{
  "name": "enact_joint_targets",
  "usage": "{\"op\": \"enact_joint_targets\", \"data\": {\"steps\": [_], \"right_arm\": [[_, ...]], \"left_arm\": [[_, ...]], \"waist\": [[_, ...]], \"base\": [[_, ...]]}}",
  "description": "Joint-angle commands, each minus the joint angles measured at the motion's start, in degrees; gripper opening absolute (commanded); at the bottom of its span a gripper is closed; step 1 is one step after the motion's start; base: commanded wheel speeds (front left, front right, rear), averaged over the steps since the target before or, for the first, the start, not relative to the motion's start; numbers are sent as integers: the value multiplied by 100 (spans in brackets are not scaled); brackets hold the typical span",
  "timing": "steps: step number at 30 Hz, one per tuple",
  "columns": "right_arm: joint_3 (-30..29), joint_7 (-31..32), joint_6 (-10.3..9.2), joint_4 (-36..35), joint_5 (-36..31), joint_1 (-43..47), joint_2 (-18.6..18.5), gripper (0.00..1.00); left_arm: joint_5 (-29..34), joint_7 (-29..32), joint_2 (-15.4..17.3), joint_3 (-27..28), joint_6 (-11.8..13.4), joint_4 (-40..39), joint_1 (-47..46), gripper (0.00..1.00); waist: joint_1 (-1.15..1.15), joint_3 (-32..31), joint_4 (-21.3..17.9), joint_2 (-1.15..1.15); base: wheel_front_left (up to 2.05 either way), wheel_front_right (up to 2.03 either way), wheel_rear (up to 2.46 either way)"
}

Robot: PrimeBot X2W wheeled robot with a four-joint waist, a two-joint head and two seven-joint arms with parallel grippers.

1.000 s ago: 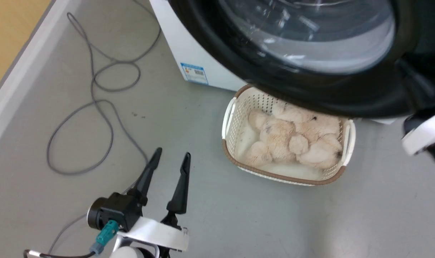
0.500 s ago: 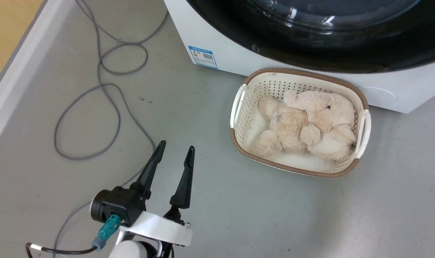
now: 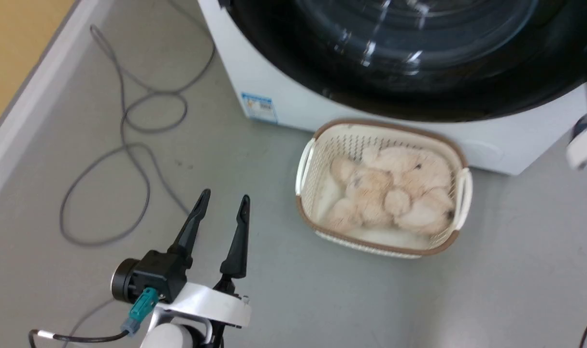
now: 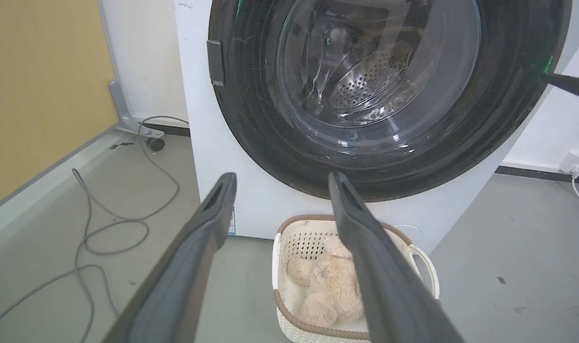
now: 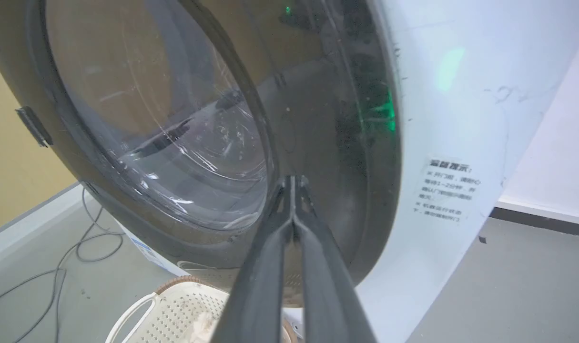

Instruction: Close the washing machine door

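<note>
The washing machine door (image 3: pixel 419 99), a large black disc with a clear glass centre, lies flat against the front of the white washing machine (image 3: pixel 283 96). In the left wrist view the door (image 4: pixel 251 119) sits flush on the washing machine (image 4: pixel 198 143), and the steel drum shows through the glass. My right gripper (image 5: pixel 293 178) is shut on nothing, its tips resting on the black ring of the door (image 5: pixel 318 119) near its right edge. My left gripper (image 3: pixel 223 199) hangs open over the floor, well short of the machine.
A white lattice basket (image 3: pixel 303 166) with a brown rim stands on the floor just below the door, holding a beige plush toy (image 3: pixel 394 193). A grey cable (image 3: pixel 129 145) loops over the floor to the left. A yellow wall and pale skirting (image 3: pixel 27 101) run along the left.
The door, swung out over the basket a second ago, now lies flat on the machine front. The head camera shifted. My left gripper stays open and still.
</note>
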Motion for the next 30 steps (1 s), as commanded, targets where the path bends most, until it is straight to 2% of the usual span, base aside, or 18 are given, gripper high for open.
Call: {"op": "enact_joint_targets", "data": {"steps": [1, 7, 15, 23, 29, 30], "right_arm": [[29, -55, -5, -74, -30, 190, 61, 0], [-230, -160, -5, -705, -138, 1195, 384, 0], [-1162, -166, -5, -1988, -766, 2757, 1000, 0], [-1854, -51, -5, -3035, -1205, 4043, 1503, 0], [-2269, 293, -5, -3739, -1602, 4875, 2064, 0], [-2296, 335, -5, -3850, -1685, 4988, 2146, 20]], "left_arm": [[6, -26, 0, 46, 44, 34, 64, 100], [36, -26, 0, 252, 113, 182, 293, 100], [92, -26, 21, 562, 66, 294, 672, 100], [135, -26, 21, 624, -20, 409, 927, 100], [139, -26, 20, 585, -68, 580, 1023, 100], [143, -26, 19, 575, -70, 598, 1037, 100]], "waist": [[0, -299, -172, 0], [0, -921, -443, 0], [0, -1528, -790, 0], [0, -1822, -949, 0], [0, -1904, -1003, 0], [0, -1910, -1011, 0]], "base": [[0, 0, 0], [0, 0, 0], [0, 0, 0], [0, 0, 0], [0, 0, 0], [0, 0, 0]]}}
